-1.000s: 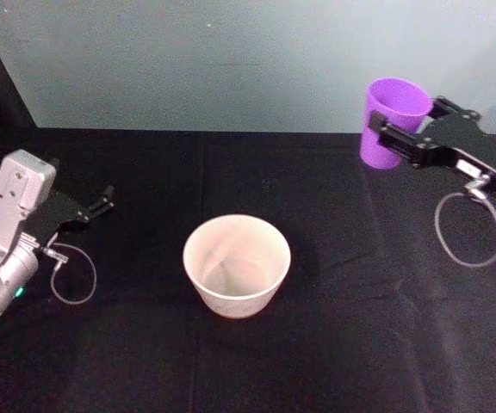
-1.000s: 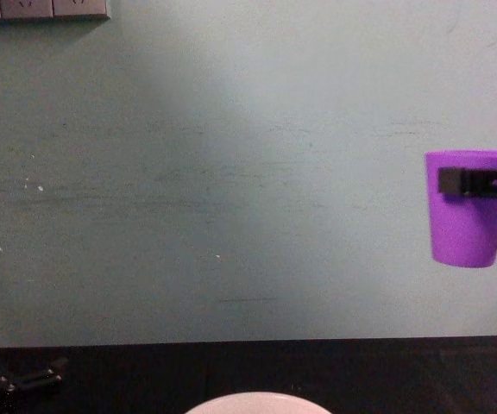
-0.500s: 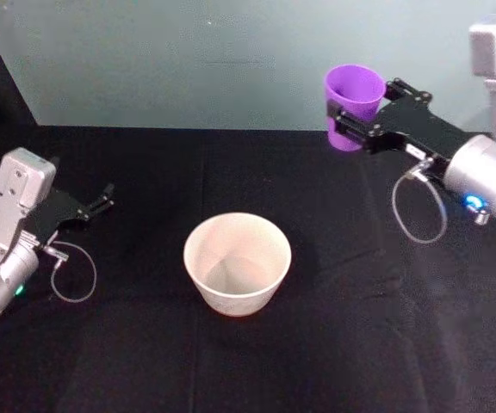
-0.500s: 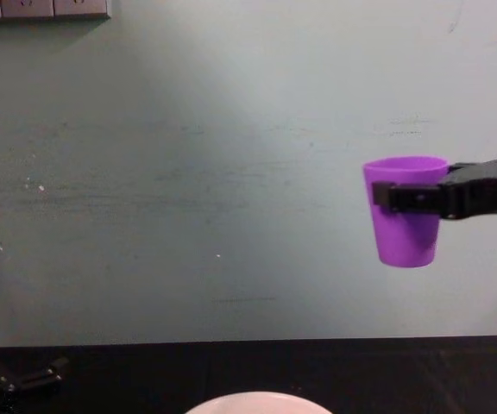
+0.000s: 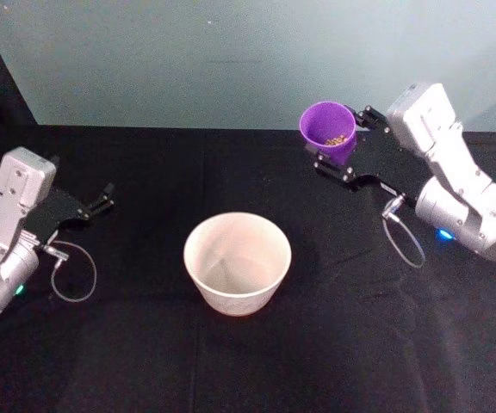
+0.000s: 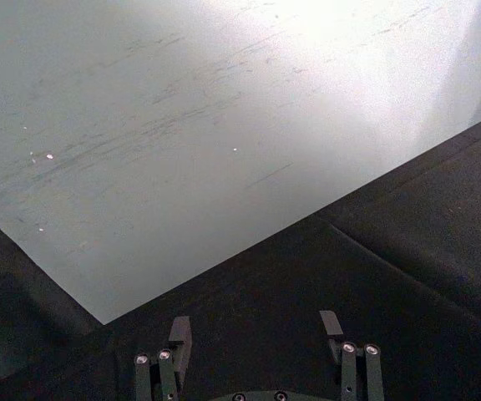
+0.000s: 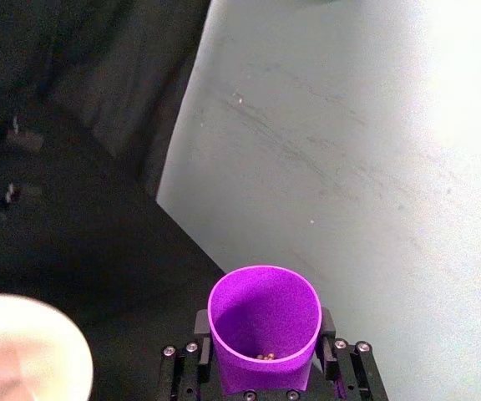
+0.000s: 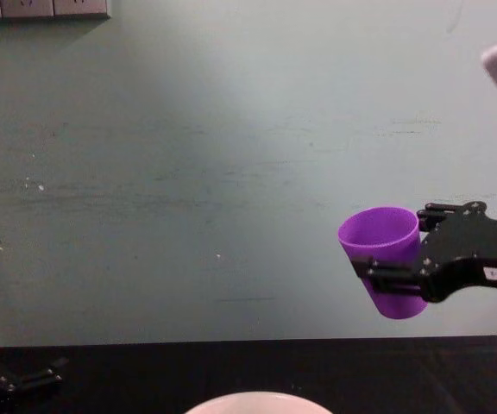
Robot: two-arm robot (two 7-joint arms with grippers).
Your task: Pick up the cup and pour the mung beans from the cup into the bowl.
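Cup, small, bright purple, smooth plastic, tapered, no handle (image 5: 328,131): held in the air, clamped between the jaws of the right gripper (image 5: 341,142). It is tipped slightly, behind and to the right of the wide round pale pinkish-white bowl (image 5: 235,297), well apart from it. A few small mung beans (image 7: 265,357) lie at the bottom.

Judgement: carry the mouth over the bowl's centre before tipping further. Pour low and slow, since the beans look hard and round and are likely to bounce off the smooth wall.

Bowl looks empty; it stands on the black cloth tabletop (image 5: 145,361). Left gripper (image 6: 255,334) parked at the left, jaws open, holding nothing.
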